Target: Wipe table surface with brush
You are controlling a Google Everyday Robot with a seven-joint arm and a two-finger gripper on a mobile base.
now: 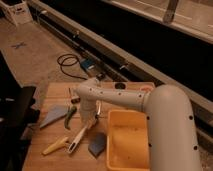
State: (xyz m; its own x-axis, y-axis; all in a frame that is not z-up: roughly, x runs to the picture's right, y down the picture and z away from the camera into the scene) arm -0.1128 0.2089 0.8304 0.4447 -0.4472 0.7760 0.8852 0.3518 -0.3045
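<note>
While gripper [89, 119] hangs mid-table at brush [78, 138], finger state cannot tell. Brush is diagonal toward near left corner, between yellow-handled tool [55, 146] and blue-grey block [98, 144]. Grip belongs squarely on upper end; avoid nudging neighbours.

Matt wooden-plank table surface [55, 100], smooth glossy yellow plastic tub [127, 145], gripper [90, 121] at the brush [79, 137].
</note>
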